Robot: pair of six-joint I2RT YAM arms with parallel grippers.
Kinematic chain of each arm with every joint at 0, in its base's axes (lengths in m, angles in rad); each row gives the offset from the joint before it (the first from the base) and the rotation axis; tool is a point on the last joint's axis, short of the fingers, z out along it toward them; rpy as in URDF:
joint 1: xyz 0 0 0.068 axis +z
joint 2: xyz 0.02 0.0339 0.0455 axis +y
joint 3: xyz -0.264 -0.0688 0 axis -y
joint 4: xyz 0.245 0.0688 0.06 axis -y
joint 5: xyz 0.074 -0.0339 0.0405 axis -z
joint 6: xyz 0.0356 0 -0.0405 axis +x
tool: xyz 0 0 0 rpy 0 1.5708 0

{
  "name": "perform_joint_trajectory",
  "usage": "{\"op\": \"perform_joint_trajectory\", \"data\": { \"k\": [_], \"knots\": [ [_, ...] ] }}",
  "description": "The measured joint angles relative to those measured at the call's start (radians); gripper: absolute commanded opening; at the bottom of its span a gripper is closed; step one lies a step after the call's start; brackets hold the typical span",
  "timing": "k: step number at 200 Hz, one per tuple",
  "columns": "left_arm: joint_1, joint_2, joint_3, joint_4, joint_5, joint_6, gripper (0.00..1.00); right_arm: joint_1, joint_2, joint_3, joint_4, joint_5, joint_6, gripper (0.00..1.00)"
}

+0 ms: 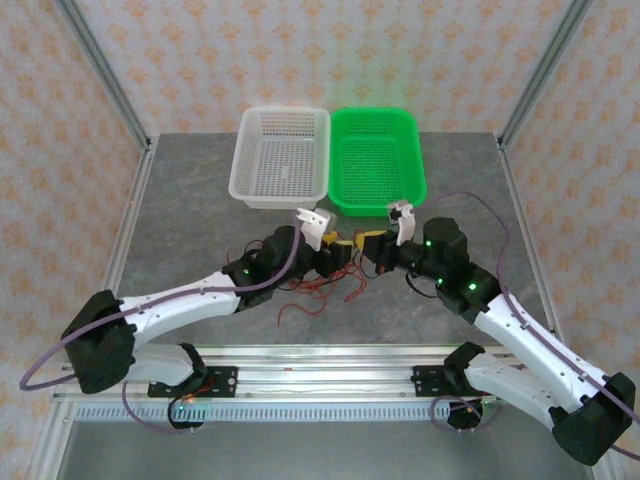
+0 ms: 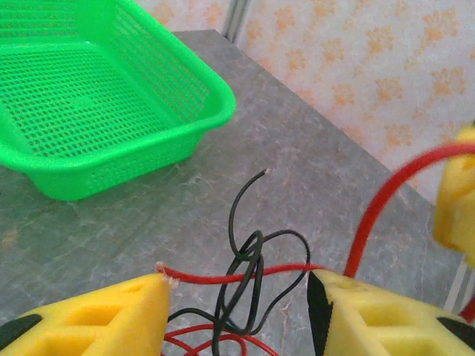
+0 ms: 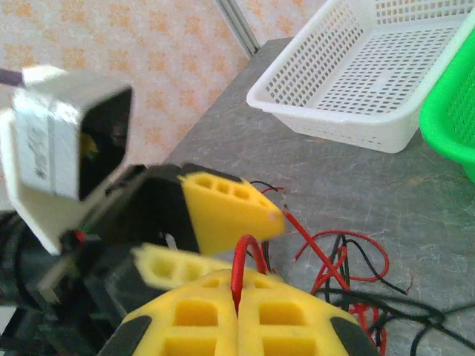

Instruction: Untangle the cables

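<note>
Across the middle of the top view lies a grey marbled table, boxed by walls w/ orange-flower paper and metal posts at the corners. At upper ctr, white basket and green basket sit side by side. Just below them, left gripper and right gripper meet tip to tip over the cables, hiding part of the tangle.

Left gripper: jaws half open, clamping nothing. A red strand runs level across the gap, w/ a black loop upright on it, free end pointing to frame top.

Right gripper: fingers pressed together on a red loop of the cables.

Rest of the bunch sprawls on the table, long axis approx left-right in the top view.
</note>
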Motion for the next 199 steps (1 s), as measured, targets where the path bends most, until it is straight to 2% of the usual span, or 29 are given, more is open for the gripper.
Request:
{"op": "perform_joint_trajectory", "data": {
  "k": [64,112,199],
  "knots": [
    [-0.009,0.205,0.021,0.077,-0.001,0.018,0.53,0.0,-0.003,0.013,0.015,0.016,0.078,0.0],
    [-0.009,0.348,0.075,0.121,-0.065,-0.016,0.35,0.0,-0.045,0.039,-0.005,0.028,0.098,0.0],
    [-0.009,0.521,0.086,0.171,-0.211,-0.112,0.3,0.0,-0.12,0.22,-0.114,0.165,0.129,0.0]
  ]
}}
